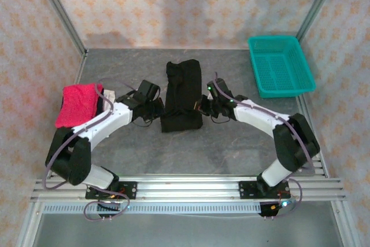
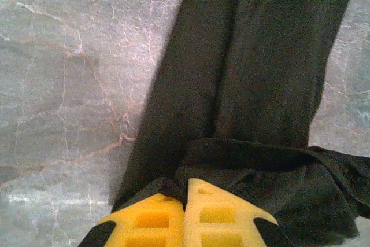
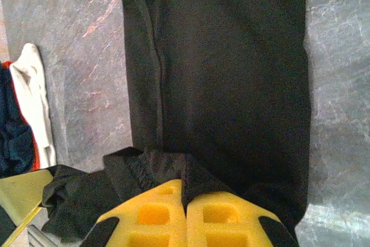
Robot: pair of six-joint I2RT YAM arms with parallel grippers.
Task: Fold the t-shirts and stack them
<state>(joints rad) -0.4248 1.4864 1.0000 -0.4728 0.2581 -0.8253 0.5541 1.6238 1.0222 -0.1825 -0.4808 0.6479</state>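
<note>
1. The black tee lies as a long narrow strip with its sides folded in. I judge it part-folded, with the end-to-end fold left to do.
2. The pink tee sits well left of the black tee as a compact pad, apparently folded. It is stacked on other folded clothes.
3. The basket stands well right of the black tee, towards its far end.
4. The left gripper is at the black tee's near-left corner, its fingers pressed together and pinching bunched hem.
5. The right gripper is at the near-right corner, likewise clamped on the hem.
6. Both arms bend inward towards the black tee, elbows out and wrists low over its near end.
</note>
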